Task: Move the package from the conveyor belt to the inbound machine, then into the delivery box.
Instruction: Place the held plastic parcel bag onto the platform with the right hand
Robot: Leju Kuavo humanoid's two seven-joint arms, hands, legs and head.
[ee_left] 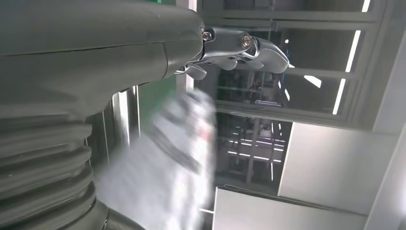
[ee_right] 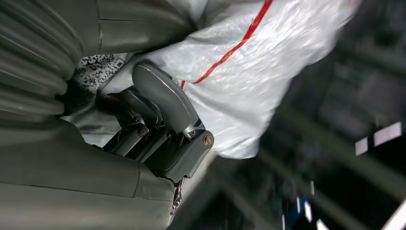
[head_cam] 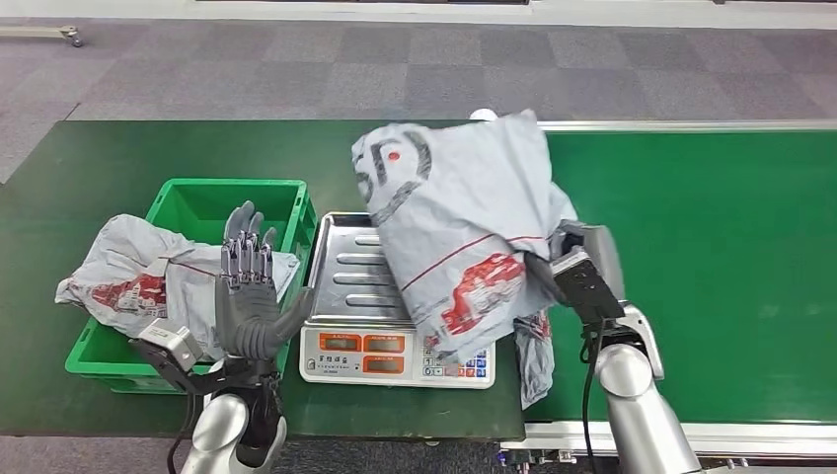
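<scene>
Head view: a crumpled grey plastic mailer package [head_cam: 459, 232], printed in red and black, is held raised above the silver tray of the weighing scale [head_cam: 341, 267] by the right hand [head_cam: 553, 267], whose fingers are clamped on the bag's edge [ee_right: 163, 96]. The left hand [head_cam: 247, 286] is held upright with fingers spread apart, nothing gripped, before the green plastic crate [head_cam: 183, 202], over which a second grey bag [head_cam: 138, 272] is draped. To the right lies the green conveyor belt [head_cam: 711, 257].
</scene>
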